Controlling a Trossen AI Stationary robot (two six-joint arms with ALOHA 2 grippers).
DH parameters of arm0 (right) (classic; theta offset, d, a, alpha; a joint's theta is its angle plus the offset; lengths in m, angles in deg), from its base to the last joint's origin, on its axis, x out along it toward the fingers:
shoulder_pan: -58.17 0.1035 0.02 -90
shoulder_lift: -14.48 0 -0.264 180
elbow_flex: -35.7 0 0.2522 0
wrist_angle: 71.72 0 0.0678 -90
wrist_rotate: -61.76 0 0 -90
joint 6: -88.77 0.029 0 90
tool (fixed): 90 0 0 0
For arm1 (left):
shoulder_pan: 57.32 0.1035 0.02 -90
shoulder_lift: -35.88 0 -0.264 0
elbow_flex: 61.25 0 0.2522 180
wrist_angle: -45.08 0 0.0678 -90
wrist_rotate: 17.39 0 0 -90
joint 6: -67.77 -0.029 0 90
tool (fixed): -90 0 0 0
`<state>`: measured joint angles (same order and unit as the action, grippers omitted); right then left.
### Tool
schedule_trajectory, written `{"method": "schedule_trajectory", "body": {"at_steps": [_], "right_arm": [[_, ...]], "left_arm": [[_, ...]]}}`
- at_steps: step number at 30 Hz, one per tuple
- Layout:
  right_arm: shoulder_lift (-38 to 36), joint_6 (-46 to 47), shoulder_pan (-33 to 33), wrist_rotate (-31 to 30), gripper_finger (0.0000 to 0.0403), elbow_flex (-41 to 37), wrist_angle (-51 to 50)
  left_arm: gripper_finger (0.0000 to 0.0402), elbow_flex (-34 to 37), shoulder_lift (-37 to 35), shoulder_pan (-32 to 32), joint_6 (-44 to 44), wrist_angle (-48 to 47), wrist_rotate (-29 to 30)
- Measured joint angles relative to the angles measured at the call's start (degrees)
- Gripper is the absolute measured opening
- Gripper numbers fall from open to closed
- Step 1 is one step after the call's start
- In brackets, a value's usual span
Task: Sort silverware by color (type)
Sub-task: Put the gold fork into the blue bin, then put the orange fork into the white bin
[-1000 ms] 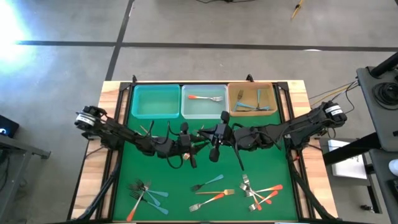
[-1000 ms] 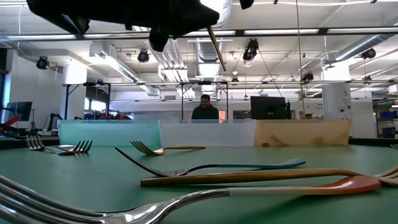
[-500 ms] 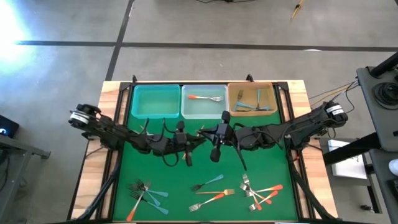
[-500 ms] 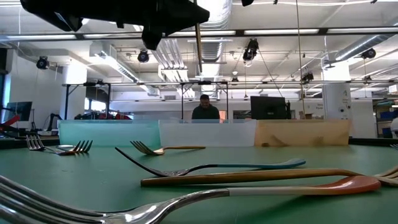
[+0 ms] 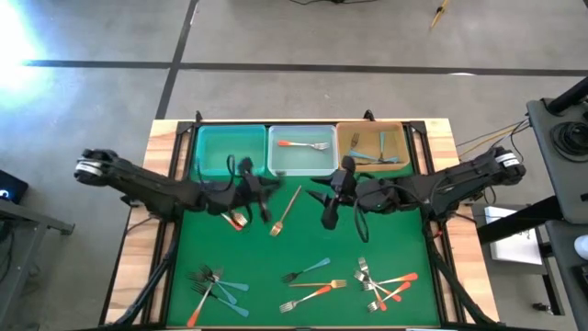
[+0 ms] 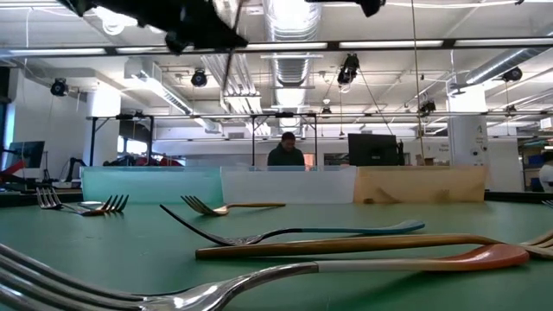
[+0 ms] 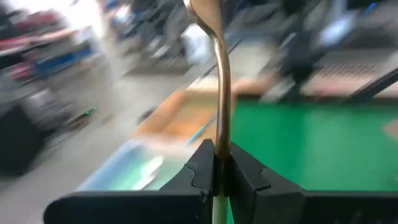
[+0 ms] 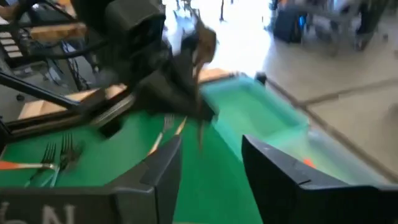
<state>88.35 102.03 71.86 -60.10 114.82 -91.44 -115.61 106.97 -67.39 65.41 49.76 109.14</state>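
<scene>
My left gripper [image 5: 264, 189] hovers over the green mat in front of the teal bin [image 5: 220, 150], shut on a gold fork [image 7: 219, 81]. In the low view this fork [image 6: 226, 79] shows as a thin, nearly upright line under the dark gripper. My right gripper [image 5: 324, 196] stands open and empty to its right, in front of the clear bin [image 5: 300, 161]. A second gold fork [image 5: 286, 210] lies flat on the mat between the two grippers. The right wrist view shows my left gripper [image 8: 186, 93] with its fork ahead of the open fingers. My left gripper pinches the gold fork's slim shaft [image 7: 219, 140] between its two fingers. The fingers reach out nearly level, and the fork stands across them. Most of its length sticks out on one side and only a short stub on the other. The fork is lifted clear of the mat.
The clear bin holds an orange-handled fork [image 5: 304, 144] and the tan bin [image 5: 372, 147] holds blue-handled ones. Fork piles lie near the front edge at left [image 5: 213, 287] and right [image 5: 386, 283], with three loose forks [image 5: 312, 280] between them. A person stands beyond the table [image 6: 286, 154].
My right gripper has opened, let go of the gold fork and drawn back toward the table's right edge. My left gripper has closed on the fork and carried it toward the far edge and the teal bin. The fork has swung from slanted to nearly upright.
</scene>
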Motion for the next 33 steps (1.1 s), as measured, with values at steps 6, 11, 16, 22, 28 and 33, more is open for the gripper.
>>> {"method": "schedule_trajectory", "body": {"at_steps": [6,11,16,22,28,33], "right_arm": [[-2.19,7.43,-0.45,0.17,0.0167,0.00,-18.21],[-1.27,8.72,-1.80,-0.06,0.0151,-0.04,-26.19],[0.84,6.84,-3.65,-1.04,0.0137,-0.04,-27.69],[3.71,5.59,-5.00,-1.17,0.0132,-0.04,-28.99],[5.42,5.58,-5.46,-1.15,0.0132,-0.04,-30.61],[5.49,5.60,-5.82,-1.16,0.0132,-0.04,-31.52]], "left_arm": [[0.0005,0.00,-10.29,14.36,4.23,-27.39,2.62],[0.0005,0.02,-12.21,35.49,0.35,-34.42,-5.64],[0.0005,0.02,-7.61,58.39,-1.46,-33.20,-35.52],[0.0037,-0.11,0.69,72.77,-3.15,-30.78,-52.88],[0.0047,-2.94,5.25,71.86,-7.52,-35.41,-55.10],[0.0048,-9.03,6.36,69.86,-8.62,-45.14,-53.64]]}}
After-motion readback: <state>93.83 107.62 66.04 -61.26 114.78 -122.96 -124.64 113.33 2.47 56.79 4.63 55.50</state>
